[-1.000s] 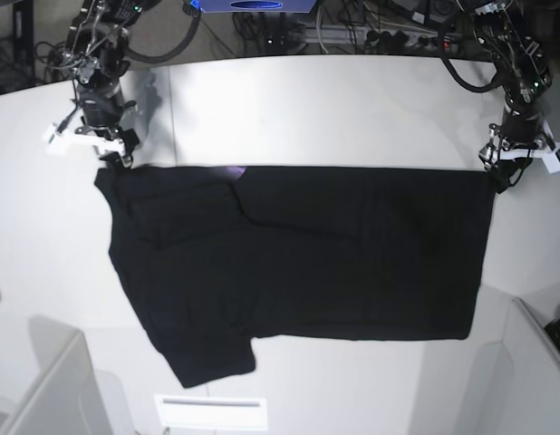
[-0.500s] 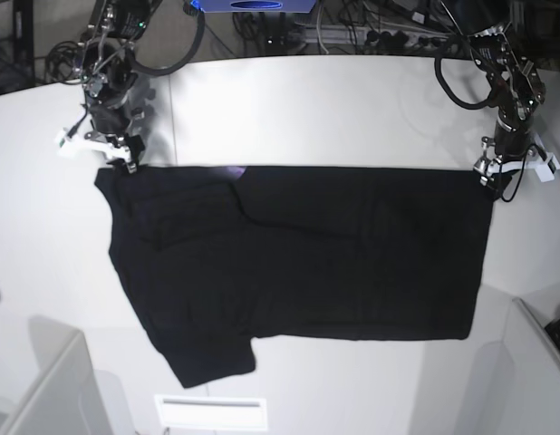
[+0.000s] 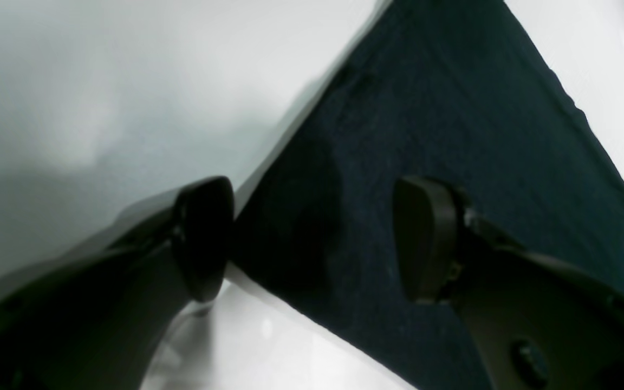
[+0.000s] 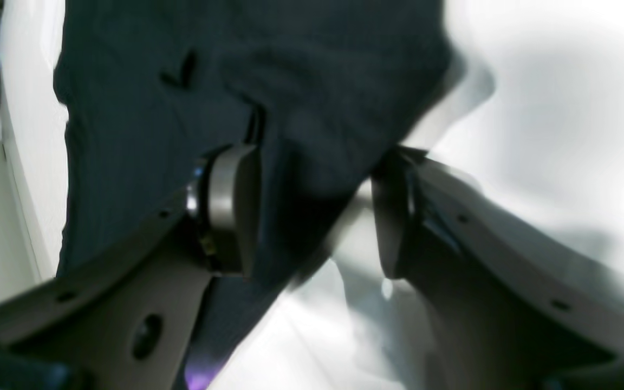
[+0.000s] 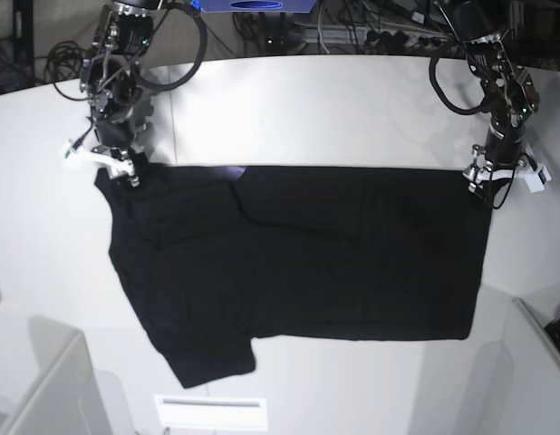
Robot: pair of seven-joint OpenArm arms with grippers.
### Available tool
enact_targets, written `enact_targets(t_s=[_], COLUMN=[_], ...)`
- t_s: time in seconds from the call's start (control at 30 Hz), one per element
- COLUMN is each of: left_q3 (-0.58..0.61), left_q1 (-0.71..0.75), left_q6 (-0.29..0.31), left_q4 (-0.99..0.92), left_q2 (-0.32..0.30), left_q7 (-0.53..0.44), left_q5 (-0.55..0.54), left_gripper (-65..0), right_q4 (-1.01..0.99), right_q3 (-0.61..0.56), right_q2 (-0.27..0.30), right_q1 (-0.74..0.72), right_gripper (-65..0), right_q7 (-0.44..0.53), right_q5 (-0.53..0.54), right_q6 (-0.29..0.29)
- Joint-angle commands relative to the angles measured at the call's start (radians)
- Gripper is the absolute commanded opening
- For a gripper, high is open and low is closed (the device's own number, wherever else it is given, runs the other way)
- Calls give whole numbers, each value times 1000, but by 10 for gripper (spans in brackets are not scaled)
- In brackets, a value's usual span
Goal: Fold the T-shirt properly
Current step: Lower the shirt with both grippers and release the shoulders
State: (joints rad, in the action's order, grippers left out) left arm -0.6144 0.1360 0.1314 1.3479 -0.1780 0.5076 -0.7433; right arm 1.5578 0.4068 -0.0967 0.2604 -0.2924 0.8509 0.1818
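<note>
The black T-shirt (image 5: 307,263) lies flat on the white table (image 5: 334,109), one sleeve pointing toward the front left. A sliver of purple print (image 5: 231,170) peeks out at its far edge. My left gripper (image 5: 487,188) hovers at the shirt's far right corner. In the left wrist view the left gripper (image 3: 314,238) is open, and the cloth corner (image 3: 453,108) lies flat on the table beneath the gap. My right gripper (image 5: 112,168) is at the far left corner. The right wrist view is blurred, but the right gripper (image 4: 312,211) is open over the cloth (image 4: 209,81).
Cables and a blue device (image 5: 253,4) sit beyond the table's far edge. Grey partitions stand at the front left (image 5: 44,390) and front right (image 5: 534,362). A white label (image 5: 212,412) lies at the front edge.
Both wrists have turned and shifted a little inward over the shirt's far corners. The shirt itself lies as before.
</note>
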Motion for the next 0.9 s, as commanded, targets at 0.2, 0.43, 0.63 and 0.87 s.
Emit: enact_targets(t_s=[0.2,0.43,0.63,0.87], left_q3=[0,0,1,1], left_q1=[-48,-48,-48,-28], left_q6=[-6,-6,-6,-6], left_q4=[-46,-57,-58,-58], left_q2=[-10,-10,-10,-12], left_q7=[15,15,15,16], left_q5=[-3,-3,0,0], left_gripper=[-211,-212,-334,-650], right_q4=[-72,-82,-82,-82], right_q3=[2,2,2,2], right_q2=[47,56,61,81], right_q1=[-23,-22,-26,-22], right_gripper=[-329,-393,-602,-650], right_q7=[-6,-6,-11,-12], right_q5=[0,1,-2,0], right_q6=[14,9,9,9])
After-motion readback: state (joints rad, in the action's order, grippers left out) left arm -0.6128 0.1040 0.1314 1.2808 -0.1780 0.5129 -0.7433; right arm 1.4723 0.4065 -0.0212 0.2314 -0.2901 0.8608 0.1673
